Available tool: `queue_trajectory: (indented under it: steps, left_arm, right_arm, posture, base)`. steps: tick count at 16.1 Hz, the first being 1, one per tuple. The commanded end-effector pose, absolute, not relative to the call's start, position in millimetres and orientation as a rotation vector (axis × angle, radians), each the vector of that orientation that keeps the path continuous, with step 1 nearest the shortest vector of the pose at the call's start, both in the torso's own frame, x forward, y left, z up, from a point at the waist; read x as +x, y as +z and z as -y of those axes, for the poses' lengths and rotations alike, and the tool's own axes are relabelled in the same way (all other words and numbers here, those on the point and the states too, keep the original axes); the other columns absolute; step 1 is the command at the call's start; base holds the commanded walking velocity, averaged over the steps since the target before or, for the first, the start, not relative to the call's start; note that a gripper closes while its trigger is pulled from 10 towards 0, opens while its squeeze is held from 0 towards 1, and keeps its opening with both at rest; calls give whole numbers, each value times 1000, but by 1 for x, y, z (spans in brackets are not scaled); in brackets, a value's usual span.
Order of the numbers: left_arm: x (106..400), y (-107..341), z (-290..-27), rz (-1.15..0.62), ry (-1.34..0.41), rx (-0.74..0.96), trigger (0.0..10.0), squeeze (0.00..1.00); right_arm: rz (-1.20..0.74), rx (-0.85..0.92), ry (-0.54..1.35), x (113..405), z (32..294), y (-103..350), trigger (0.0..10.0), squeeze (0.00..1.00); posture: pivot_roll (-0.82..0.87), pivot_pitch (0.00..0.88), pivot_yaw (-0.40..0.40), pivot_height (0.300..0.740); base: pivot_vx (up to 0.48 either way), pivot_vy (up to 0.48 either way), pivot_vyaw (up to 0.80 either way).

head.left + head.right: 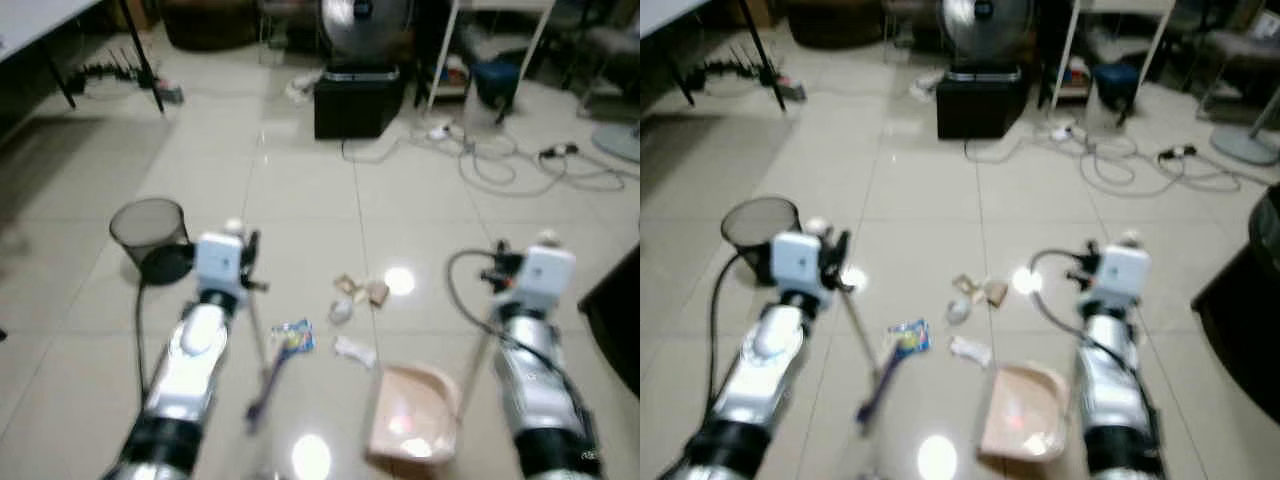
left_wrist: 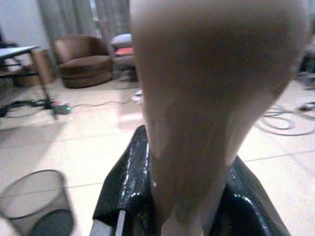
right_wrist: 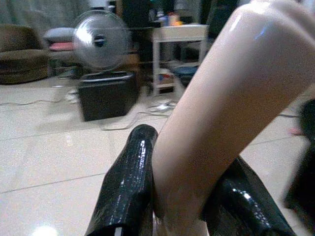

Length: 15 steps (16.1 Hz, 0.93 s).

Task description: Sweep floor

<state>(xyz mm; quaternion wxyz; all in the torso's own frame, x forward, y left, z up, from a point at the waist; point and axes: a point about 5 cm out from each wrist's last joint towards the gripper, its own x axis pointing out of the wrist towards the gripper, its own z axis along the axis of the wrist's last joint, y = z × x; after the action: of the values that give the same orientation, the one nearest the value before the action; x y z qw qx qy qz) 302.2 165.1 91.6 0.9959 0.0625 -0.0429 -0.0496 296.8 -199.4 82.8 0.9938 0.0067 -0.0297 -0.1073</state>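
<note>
My left gripper (image 1: 250, 268) is shut on the top of a broom handle (image 2: 211, 88), a thick beige grip between its black fingers (image 2: 125, 182). The thin broom stick slants down to a purple brush head (image 1: 266, 385) on the floor. Held by its beige handle (image 3: 221, 108), with my right gripper (image 1: 500, 266) shut on it, the pink dustpan (image 1: 410, 415) rests on the tiles. Litter lies between them: crumpled scraps (image 1: 355, 292), a blue wrapper (image 1: 293, 336) and a white paper (image 1: 352, 350).
A black mesh bin (image 1: 150, 238) stands on the left by my left arm. Ahead are a fan on a black box (image 1: 358, 100), loose cables (image 1: 520, 160), a white table's legs (image 1: 445, 50) and a dark object at the right edge (image 1: 615, 310).
</note>
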Motion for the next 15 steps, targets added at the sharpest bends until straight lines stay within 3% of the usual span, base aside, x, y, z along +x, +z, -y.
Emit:
queue_trajectory:
  steps: [1, 5, 15]
  left_arm:
    - [306, 102, -163, 137, -98, 146, 10000, 0]
    - [307, 103, -165, 141, -85, 143, 10000, 0]
    - [309, 104, -166, 142, -84, 145, 10000, 0]
  right_arm:
    - [102, 3, -198, 299, 201, 93, 10000, 0]
    - [100, -9, -174, 301, 197, 92, 10000, 0]
    - [105, 20, -201, 299, 201, 91, 10000, 0]
  posture:
    - [-65, 18, 31, 740]
    - [-61, 22, 29, 740]
    - [-61, 27, 36, 740]
  base:
    - [416, 0, 0]
    - [416, 0, 600]
    - [417, 0, 0]
